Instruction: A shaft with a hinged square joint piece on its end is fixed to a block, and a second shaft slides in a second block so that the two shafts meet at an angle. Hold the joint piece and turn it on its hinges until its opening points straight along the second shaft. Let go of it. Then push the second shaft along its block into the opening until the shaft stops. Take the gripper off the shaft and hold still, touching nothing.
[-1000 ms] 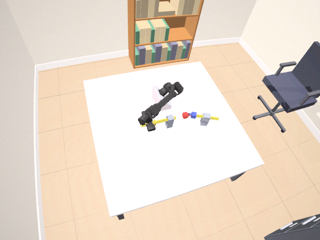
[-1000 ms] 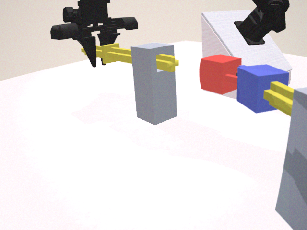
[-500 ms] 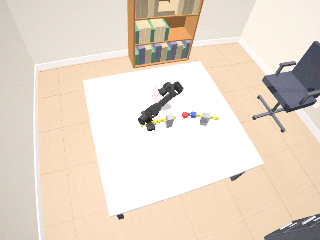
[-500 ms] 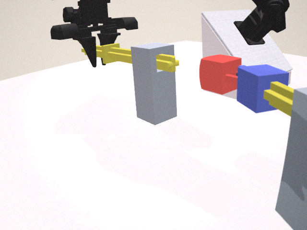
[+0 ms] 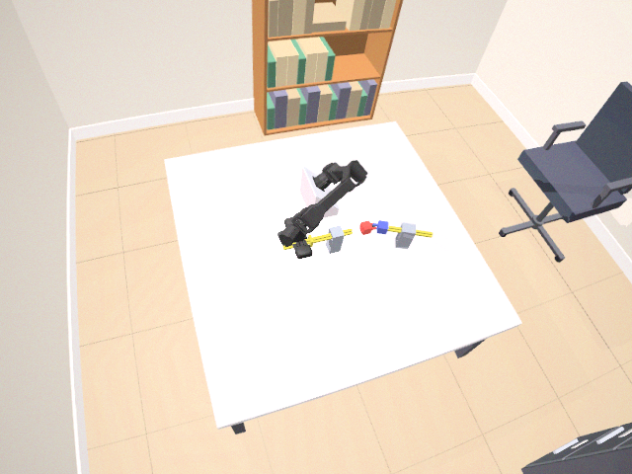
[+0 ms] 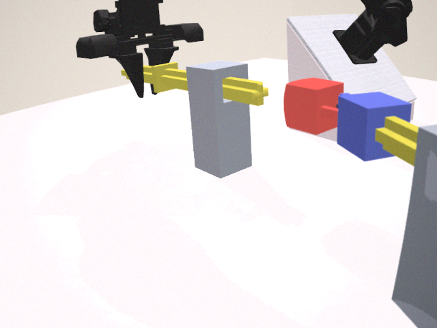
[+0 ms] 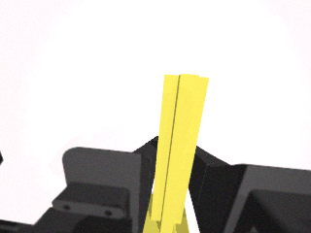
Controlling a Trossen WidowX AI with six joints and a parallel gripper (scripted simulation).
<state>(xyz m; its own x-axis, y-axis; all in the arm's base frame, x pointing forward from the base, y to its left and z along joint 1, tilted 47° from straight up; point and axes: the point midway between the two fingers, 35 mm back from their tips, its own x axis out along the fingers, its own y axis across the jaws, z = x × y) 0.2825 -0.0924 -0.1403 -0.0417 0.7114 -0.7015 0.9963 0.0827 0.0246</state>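
Fingers (image 6: 141, 83) pinching the second shaft (image 6: 243, 91) near its outer end, upper left of the exterior view; shaft threaded through the pale grey block (image 6: 220, 116) at frame centre, tip short of the red joint piece (image 6: 306, 104) to the right. Likely rigid and light, cross-ribbed and smooth-sided, so prone to slip under a push; best gripped across the ribs, close behind the block. Joint piece boxy and matte, hinged to a blue cube (image 6: 370, 123); all on a white tabletop (image 6: 141, 229).

I count two yellow shafts (image 6: 243, 91), two grey blocks (image 6: 219, 116), one red cube (image 6: 310, 104), one blue cube (image 6: 367, 123).
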